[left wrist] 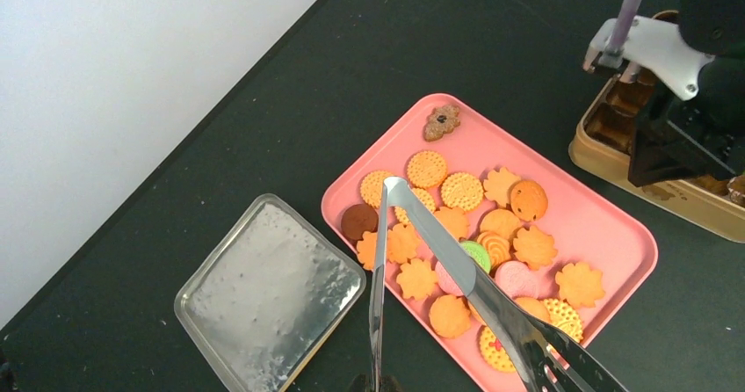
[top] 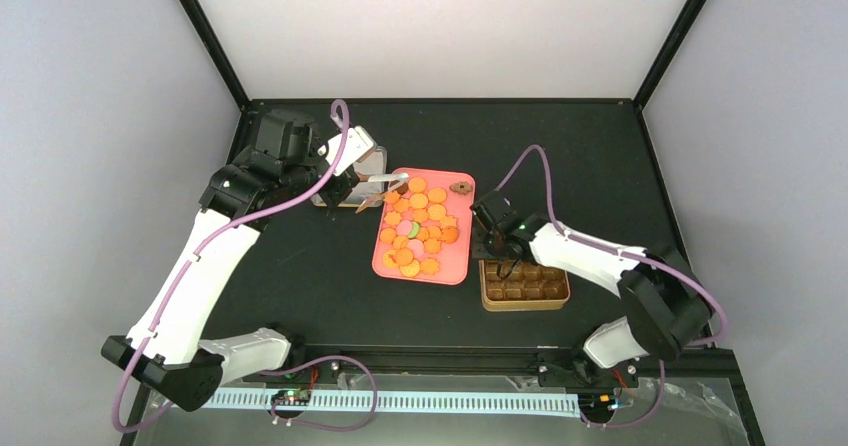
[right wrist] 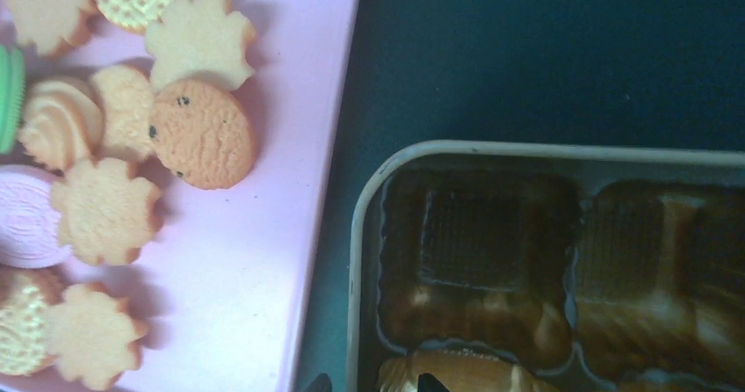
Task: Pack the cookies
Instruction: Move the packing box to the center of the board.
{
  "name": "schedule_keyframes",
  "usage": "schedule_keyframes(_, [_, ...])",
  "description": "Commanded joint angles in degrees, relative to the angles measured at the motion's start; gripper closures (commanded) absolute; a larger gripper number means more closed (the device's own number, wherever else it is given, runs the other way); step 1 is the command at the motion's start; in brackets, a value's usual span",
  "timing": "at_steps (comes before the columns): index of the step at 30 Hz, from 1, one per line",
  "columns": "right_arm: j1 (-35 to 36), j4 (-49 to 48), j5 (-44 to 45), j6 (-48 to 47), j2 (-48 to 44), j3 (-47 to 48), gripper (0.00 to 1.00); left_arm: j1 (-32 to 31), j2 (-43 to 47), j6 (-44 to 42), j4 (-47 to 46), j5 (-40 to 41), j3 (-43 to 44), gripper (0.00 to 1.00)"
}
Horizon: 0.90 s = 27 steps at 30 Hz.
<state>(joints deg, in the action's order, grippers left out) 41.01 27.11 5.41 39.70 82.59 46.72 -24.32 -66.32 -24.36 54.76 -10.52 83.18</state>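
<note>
Cookies (left wrist: 502,224) crowd pink tray (left wrist: 601,226) beneath metal tongs (left wrist: 442,245), beside gold tin (top: 524,304)

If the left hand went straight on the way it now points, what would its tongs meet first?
Probably the round orange cookies on the pink tray, right beneath the tips of the tongs; how high the tips hang is unclear.

Overhead plus two wrist views
Overhead faces down at the bench (top: 330,286); right wrist closest; all share the pink tray (top: 455,261).
</note>
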Motion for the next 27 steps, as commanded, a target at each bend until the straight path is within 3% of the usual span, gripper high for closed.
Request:
schedule_keyframes(1, [0.4,-2.1,3.4,0.1,3.5,3.2,0.77,0.5,1.1,0.3,0.0,-0.1,2.9,0.99])
schedule_keyframes(6, [0.5,-1.5,6.2,-0.9,8.2,7.9,0.92,0.5,1.5,0.2,0.2,0.2,2.5,0.98])
schedule_keyframes(17, [-1.4,-1.1,7.9,1.6,16.0,17.8,0.92,0.5,1.8,1.1,-0.1,-4.7,1.2,0.98])
schedule_keyframes(24, [-3.0,-5.7,-0.5,3.7,10.4,19.5,0.61,0.6,3.2,1.4,-0.6,-7.8,-0.1,0.98])
schedule_keyframes(27, [-3.1,-6.8,-4.5,3.0,6.0,20.2,0.41,0.6,3.4,3.1,-1.4,-9.9,0.0,0.99])
